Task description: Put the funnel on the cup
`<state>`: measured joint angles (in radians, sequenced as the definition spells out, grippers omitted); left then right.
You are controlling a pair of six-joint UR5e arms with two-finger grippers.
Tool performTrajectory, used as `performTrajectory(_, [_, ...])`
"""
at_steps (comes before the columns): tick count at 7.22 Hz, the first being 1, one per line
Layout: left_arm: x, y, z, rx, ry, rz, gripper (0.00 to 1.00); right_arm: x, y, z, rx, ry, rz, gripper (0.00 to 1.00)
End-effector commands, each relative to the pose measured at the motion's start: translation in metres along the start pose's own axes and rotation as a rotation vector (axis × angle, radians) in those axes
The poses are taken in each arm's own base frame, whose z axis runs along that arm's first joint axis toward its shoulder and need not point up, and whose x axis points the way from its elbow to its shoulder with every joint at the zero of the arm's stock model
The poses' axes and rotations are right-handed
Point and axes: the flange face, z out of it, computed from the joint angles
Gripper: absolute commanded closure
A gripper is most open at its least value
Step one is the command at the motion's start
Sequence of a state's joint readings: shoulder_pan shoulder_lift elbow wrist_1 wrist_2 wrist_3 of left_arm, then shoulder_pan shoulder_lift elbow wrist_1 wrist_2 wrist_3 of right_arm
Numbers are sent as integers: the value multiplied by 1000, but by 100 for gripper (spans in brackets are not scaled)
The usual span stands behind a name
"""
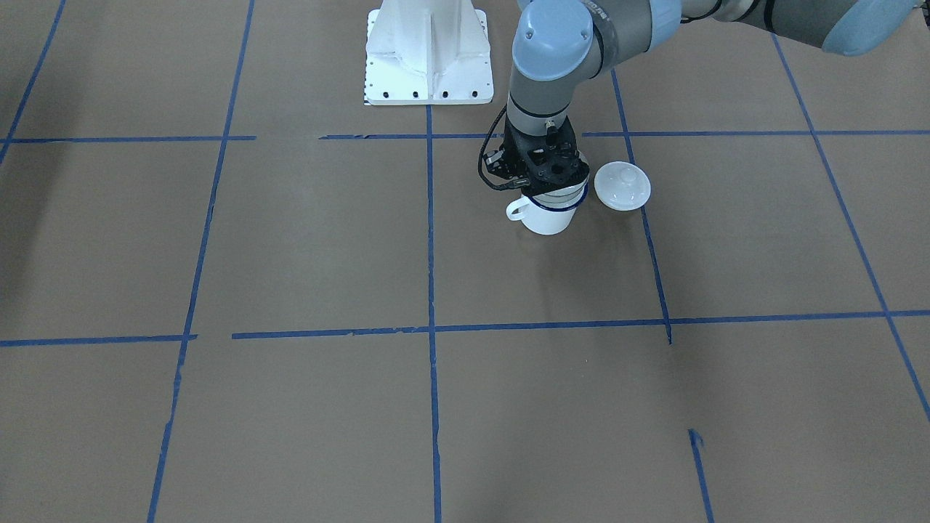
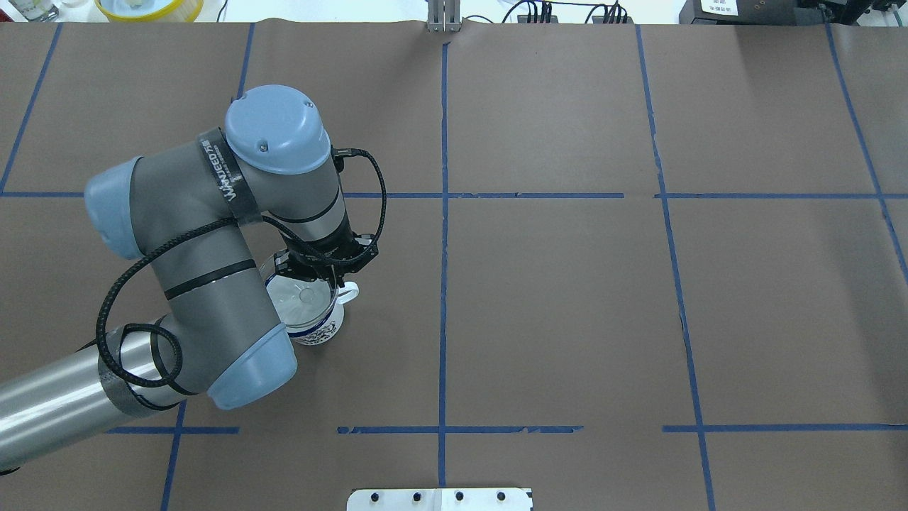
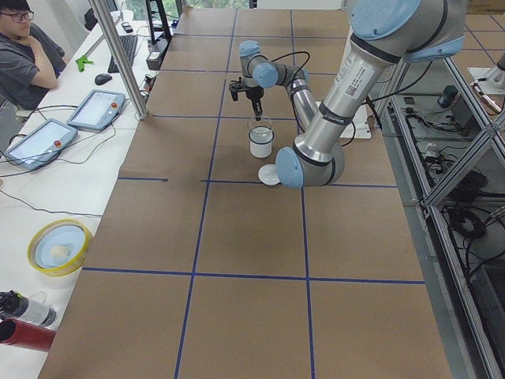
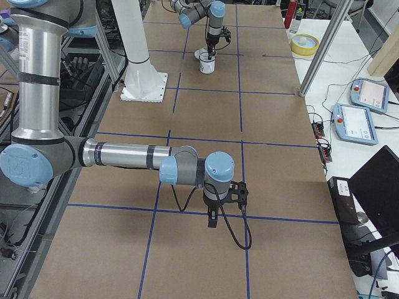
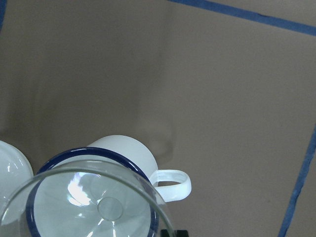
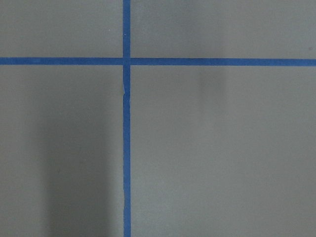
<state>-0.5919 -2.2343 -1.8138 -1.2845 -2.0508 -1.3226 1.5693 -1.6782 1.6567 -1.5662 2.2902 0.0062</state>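
While the left tool [image 2: 318,270] pinches the clear funnel [image 5: 74,197] by its rim, the funnel hangs just above the cup [image 5: 128,150] on the desk [image 2: 567,319], spout pointing down into the cup's mouth. The right tool [image 4: 212,219] is well away from the cup; it is empty, but how far open its grip is cannot be told.

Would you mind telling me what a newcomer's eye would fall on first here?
The left hand sits right above the transparent funnel at the mouth of the white cup. A white knobbed lid lies beside the cup, while the right hand hangs far off over the brown, blue-taped table.
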Motion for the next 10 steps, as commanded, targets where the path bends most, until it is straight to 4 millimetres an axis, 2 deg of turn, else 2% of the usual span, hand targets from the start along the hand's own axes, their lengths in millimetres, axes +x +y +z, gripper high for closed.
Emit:
performTrajectory(1, [-11, 1, 11, -6, -10, 11, 100, 0, 0, 0, 0, 0, 0, 0])
performTrajectory(5, [-8, 3, 14, -11, -14, 14, 100, 0, 0, 0, 0, 0, 0, 0])
performTrajectory(6, [-7, 4, 14, -12, -12, 13, 70, 0, 0, 0, 0, 0, 0, 0])
performTrajectory(7, [-8, 3, 15, -11, -15, 12, 51, 0, 0, 0, 0, 0, 0, 0])
performTrajectory(8, [-8, 4, 14, -10, -12, 13, 36, 0, 0, 0, 0, 0, 0, 0])
performTrajectory(9, [-9, 5, 9, -8, -5, 12, 0, 0, 0, 0, 0, 0, 0, 0])
performTrajectory(10, [-13, 12, -13, 10, 35, 31, 0, 0, 0, 0, 0, 0, 0, 0])
